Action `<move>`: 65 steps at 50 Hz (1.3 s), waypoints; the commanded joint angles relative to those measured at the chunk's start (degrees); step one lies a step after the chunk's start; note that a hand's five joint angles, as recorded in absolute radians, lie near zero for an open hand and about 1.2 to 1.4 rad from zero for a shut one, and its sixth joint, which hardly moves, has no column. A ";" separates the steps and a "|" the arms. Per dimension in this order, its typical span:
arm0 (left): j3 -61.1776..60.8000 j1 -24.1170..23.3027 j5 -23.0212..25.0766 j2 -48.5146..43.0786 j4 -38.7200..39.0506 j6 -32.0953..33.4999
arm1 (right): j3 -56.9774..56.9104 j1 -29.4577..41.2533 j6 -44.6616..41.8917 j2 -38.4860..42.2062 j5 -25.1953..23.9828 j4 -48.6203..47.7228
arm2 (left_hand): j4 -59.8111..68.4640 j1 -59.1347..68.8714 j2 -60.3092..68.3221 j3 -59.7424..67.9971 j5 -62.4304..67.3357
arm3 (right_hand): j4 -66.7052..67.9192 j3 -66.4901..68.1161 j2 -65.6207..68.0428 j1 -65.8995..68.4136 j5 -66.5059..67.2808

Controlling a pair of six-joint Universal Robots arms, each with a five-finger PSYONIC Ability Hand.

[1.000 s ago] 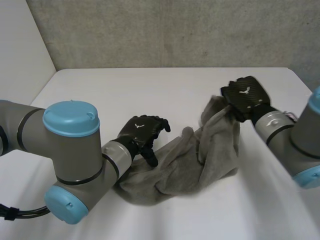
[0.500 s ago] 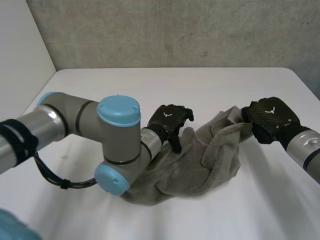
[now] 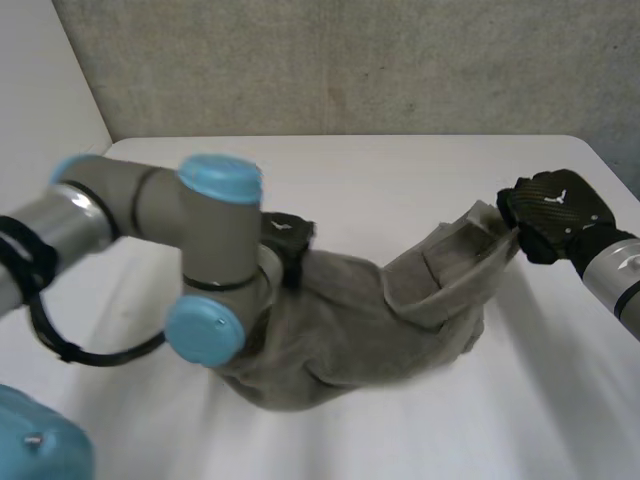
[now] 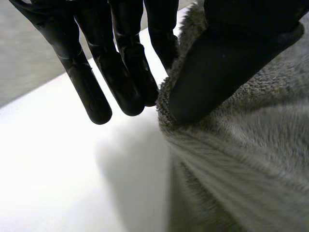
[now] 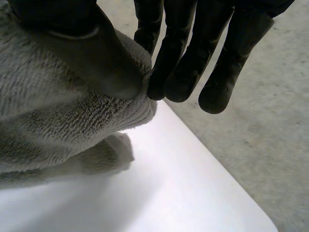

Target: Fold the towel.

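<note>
Head view: towel [image 3: 370,320] strung sideways between my left hand [image 4: 116,58] and right hand [image 3: 555,212], each pinching an end, middle sagging on the tabletop [image 3: 400,175].

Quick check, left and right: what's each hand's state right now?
Left hand: shut on the towel, pinching its edge.
Right hand: shut on the towel, pinching its edge.

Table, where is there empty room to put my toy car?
Bare table lies between the towel and the back wall, and in front of the towel. The middle is crowded: left hand and right hand pinch the towel's ends.
</note>
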 commanded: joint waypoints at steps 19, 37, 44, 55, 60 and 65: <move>-16.45 13.18 4.11 34.01 -0.80 0.34 | -13.36 0.46 12.04 -11.01 3.53 12.85 | 10.56 12.04 10.54 10.59 11.54 | 3.31 3.67 4.96 3.76 3.49; -11.26 13.18 4.20 51.43 -0.80 0.51 | -39.38 0.28 12.30 -15.76 4.41 33.06 | 10.56 12.04 10.54 10.59 11.54 | 3.31 3.67 4.96 3.76 3.49; -13.37 14.14 3.85 47.59 -0.72 0.43 | -43.09 0.28 11.42 -9.69 4.50 39.06 | 10.56 12.04 10.54 10.59 11.54 | 3.31 3.67 4.96 3.76 3.49; -2.07 16.52 4.20 23.87 3.05 -0.89 | -61.14 7.56 7.56 17.33 10.29 38.98 | 10.56 12.04 10.54 10.59 11.54 | 3.31 3.67 4.96 3.76 3.49; 11.19 16.52 4.11 15.25 9.11 -4.13 | -75.65 10.74 8.34 27.28 11.88 32.67 | 10.56 12.04 10.54 10.59 11.54 | 3.31 3.67 4.96 3.76 3.49; 23.59 16.69 3.76 11.98 15.70 -8.35 | -82.28 11.44 9.49 30.47 12.32 22.66 | 10.56 12.04 10.54 10.59 11.54 | 3.31 3.67 4.96 3.76 3.49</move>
